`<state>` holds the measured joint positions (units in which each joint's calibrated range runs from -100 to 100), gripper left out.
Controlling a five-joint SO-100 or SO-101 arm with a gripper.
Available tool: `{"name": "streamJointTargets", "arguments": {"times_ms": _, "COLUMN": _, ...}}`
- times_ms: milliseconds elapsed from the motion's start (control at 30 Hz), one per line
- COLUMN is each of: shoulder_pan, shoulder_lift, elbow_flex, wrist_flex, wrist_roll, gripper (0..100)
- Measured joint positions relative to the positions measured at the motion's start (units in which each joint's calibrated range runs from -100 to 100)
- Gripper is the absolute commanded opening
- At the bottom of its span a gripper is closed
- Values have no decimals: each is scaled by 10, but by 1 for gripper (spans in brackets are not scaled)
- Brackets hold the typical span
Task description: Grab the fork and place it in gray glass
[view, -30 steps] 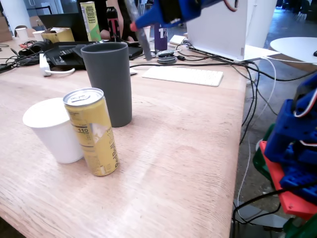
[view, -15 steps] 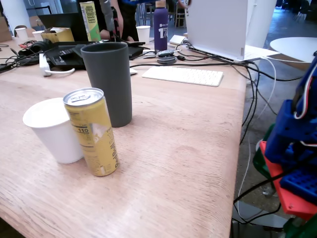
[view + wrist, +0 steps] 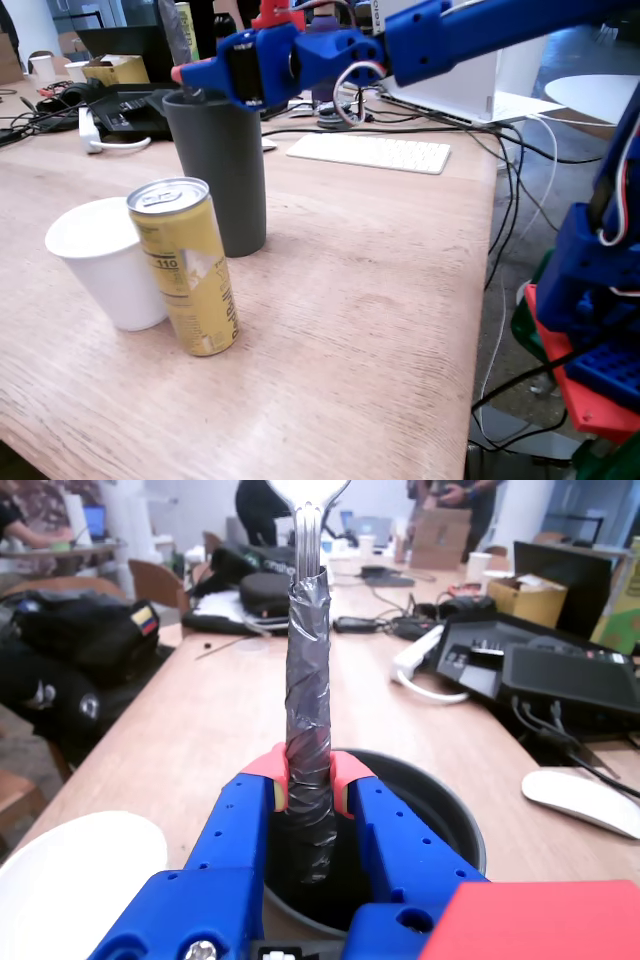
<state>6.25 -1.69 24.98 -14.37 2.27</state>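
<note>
The blue arm reaches in from the right of the fixed view, stretched nearly level, so that its red-tipped tool (image 3: 190, 82) sits right over the rim of the tall matte dark-gray tumbler (image 3: 222, 170). In the wrist view the tool (image 3: 310, 777) is clamped on the tape-wrapped handle of the small silver metal fork (image 3: 308, 720), which stands upright with its lower end down inside the tumbler's mouth (image 3: 455, 825). On the pale wooden surface (image 3: 380, 290), a yellow drink can (image 3: 186, 265) and a short white paper cup (image 3: 103, 262) stand close in front of the tumbler. To the right, in the fixed view, the surface in front of the white keyboard is bare out to its edge.
</note>
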Motion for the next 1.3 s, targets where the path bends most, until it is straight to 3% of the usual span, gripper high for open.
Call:
{"name": "streamJointTargets", "arguments": {"times_ms": 133, "shoulder_pan": -2, "shoulder_lift": 1, "elbow_flex": 2, "wrist_flex": 2, "wrist_roll": 1, "gripper": 0}}
{"name": "streamJointTargets", "arguments": {"times_ms": 300, "shoulder_pan": -1, "shoulder_lift": 0, "elbow_flex": 4, "wrist_flex": 2, "wrist_roll": 0, "gripper": 36}}
{"name": "streamJointTargets", "arguments": {"times_ms": 367, "shoulder_pan": 0, "shoulder_lift": 0, "elbow_flex": 4, "wrist_flex": 2, "wrist_roll": -3, "gripper": 41}}
{"name": "streamJointTargets", "arguments": {"times_ms": 733, "shoulder_pan": 9, "shoulder_lift": -29, "elbow_flex": 4, "wrist_flex": 2, "wrist_roll": -2, "gripper": 40}}
{"name": "streamJointTargets", "arguments": {"times_ms": 867, "shoulder_pan": 1, "shoulder_lift": -176, "elbow_flex": 105, "wrist_flex": 2, "wrist_roll": -2, "gripper": 40}}
{"name": "streamJointTargets", "arguments": {"times_ms": 1067, "shoulder_pan": 2, "shoulder_lift": -521, "elbow_flex": 382, "wrist_flex": 12, "wrist_roll": -4, "gripper": 40}}
{"name": "streamJointTargets", "arguments": {"times_ms": 1300, "shoulder_pan": -20, "shoulder_lift": -701, "elbow_flex": 447, "wrist_flex": 364, "wrist_roll": -10, "gripper": 40}}
